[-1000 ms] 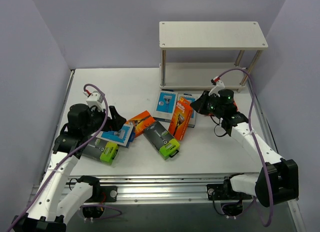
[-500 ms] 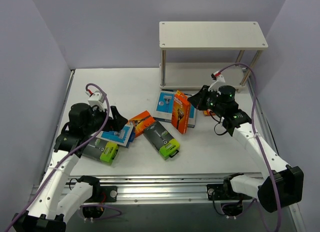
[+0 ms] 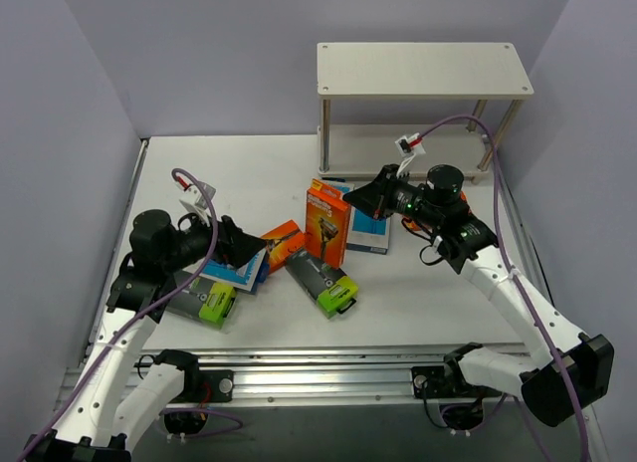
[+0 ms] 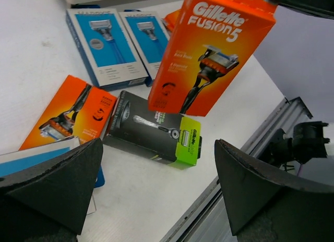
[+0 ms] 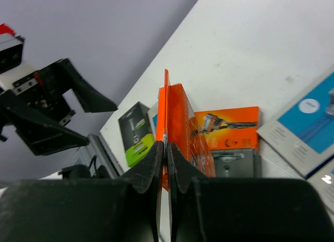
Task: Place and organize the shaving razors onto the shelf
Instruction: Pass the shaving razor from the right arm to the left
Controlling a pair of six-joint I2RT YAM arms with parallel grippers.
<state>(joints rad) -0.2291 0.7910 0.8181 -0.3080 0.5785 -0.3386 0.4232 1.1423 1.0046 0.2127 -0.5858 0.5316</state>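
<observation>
Status: early, nothing shelved yet. Neither board of the shelf [image 3: 423, 69] shows a pack. Right claw [image 5: 166, 149] is pressed together on the thin edge of one orange pack [image 3: 325, 218], holding it upright in front of the shelf's left end, well clear of the tabletop [image 3: 229, 173] and not over a board. Left claw [image 3: 242, 248] is spread wide, gripping nothing, hovering over a blue pack [image 3: 235, 271] on the left side. Loose on the tabletop: a second orange pack [image 3: 283, 245], two black-and-lime packs [image 3: 323, 277], two blue packs [image 4: 107, 46] by the shelf foot. My read of what's left: shelve the held one, then every other pack, then line them up.
</observation>
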